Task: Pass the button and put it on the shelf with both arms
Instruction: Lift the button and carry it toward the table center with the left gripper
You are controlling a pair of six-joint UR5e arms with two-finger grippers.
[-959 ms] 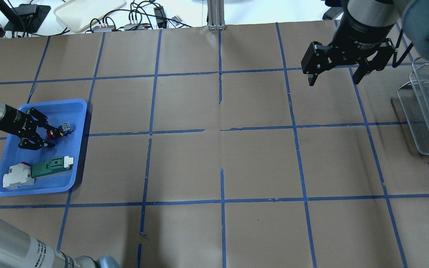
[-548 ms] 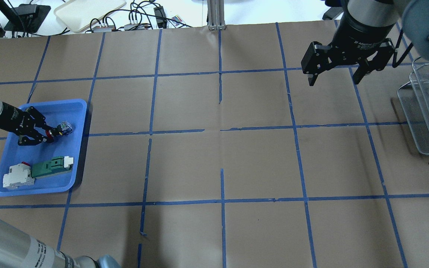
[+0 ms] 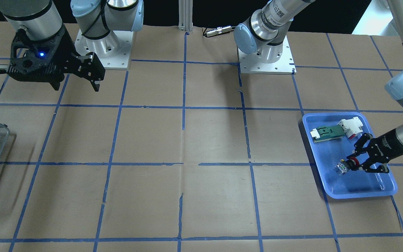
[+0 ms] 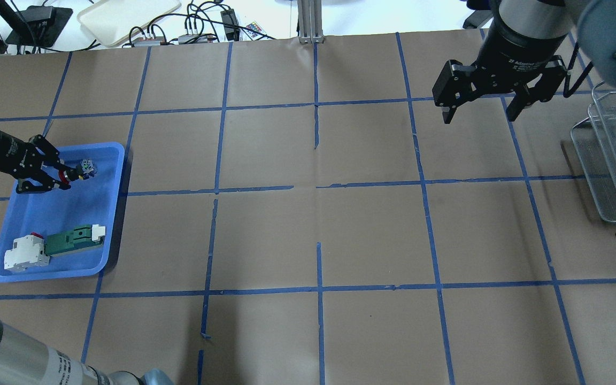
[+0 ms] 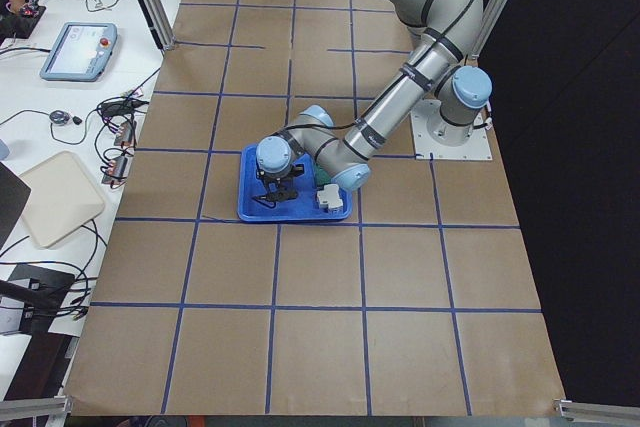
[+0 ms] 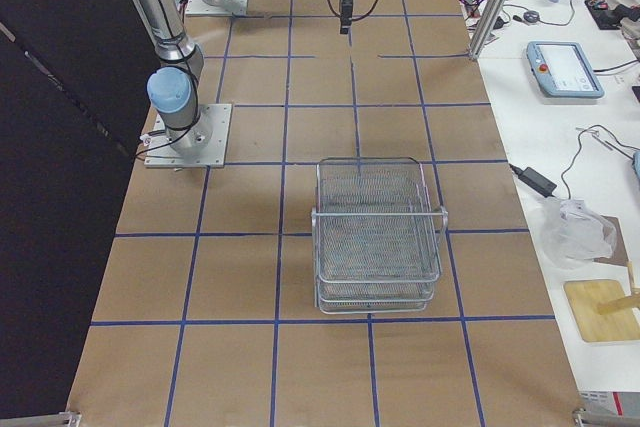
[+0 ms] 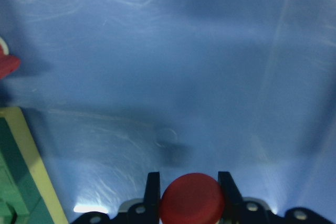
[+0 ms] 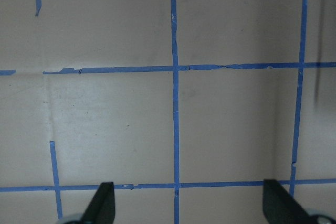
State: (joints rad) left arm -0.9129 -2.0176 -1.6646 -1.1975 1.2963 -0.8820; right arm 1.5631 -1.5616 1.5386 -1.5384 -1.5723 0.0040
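The button (image 4: pixel 82 170), with its red cap (image 7: pixel 191 200), is held in my left gripper (image 4: pixel 66 176), which is shut on the cap end just above the blue tray (image 4: pixel 51 275). The contact block points away from the wrist. In the front view the button (image 3: pixel 343 167) hangs off the left gripper (image 3: pixel 354 164) over the tray's near half. My right gripper (image 4: pixel 480 116) is open and empty, high over the far right of the table; its fingertips (image 8: pixel 102 205) frame bare paper. The shelf (image 4: pixel 615 155) stands at the right edge, also in the right view (image 6: pixel 378 237).
A green-and-white module (image 4: pixel 72 239) and a white breaker (image 4: pixel 24 254) lie in the tray's near end. The brown paper with blue tape lines (image 4: pixel 318 187) lies between tray and shelf. Cables and a white tray (image 4: pixel 126 16) lie beyond the far edge.
My left gripper closed on the button, then lifted it and carried it toward the tray's far left corner. The right arm has barely moved.
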